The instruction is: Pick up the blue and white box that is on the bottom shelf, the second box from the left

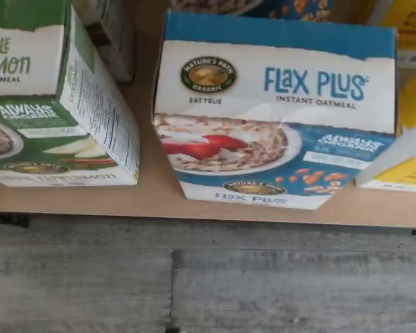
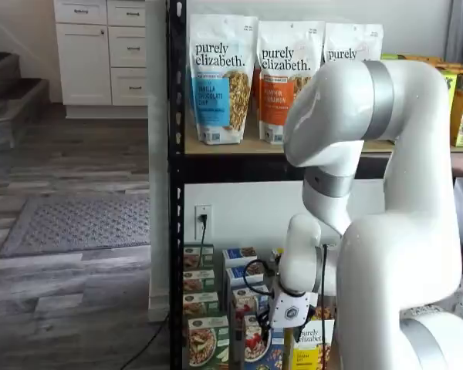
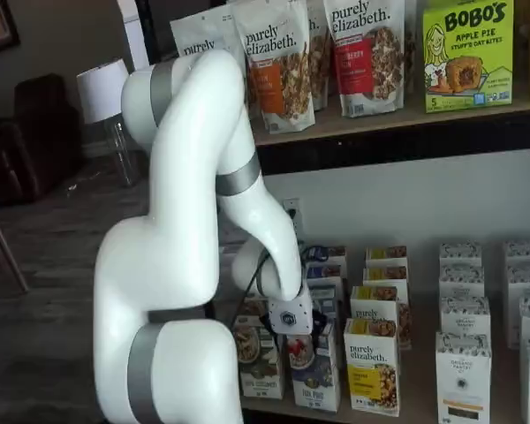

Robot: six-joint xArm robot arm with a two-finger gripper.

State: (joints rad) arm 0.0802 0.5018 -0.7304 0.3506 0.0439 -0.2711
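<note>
You're on the approach: gripper jaws wide, empty; descend onto the Flax Plus oatmeal box, frame centre-right.

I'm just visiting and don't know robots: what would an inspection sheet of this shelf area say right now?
Surface: the bottom shelf is a tan board above grey plank flooring.
Job's things: the blue and white box, marked Flax Plus, stands at the shelf's front edge, untouched; more like it sit in a row behind it.
Clutter: a green-and-white box beside it; a yellow box on the other side; white cartons farther along; granola bags on the shelf above.
Grippers: the gripper's white body hangs in front of the box; the black fingers are spread on either side.
Cables: a black cable loops by the wrist; a cord is plugged into the wall outlet.
Surroundings: white cabinets, a grey rug.
</note>
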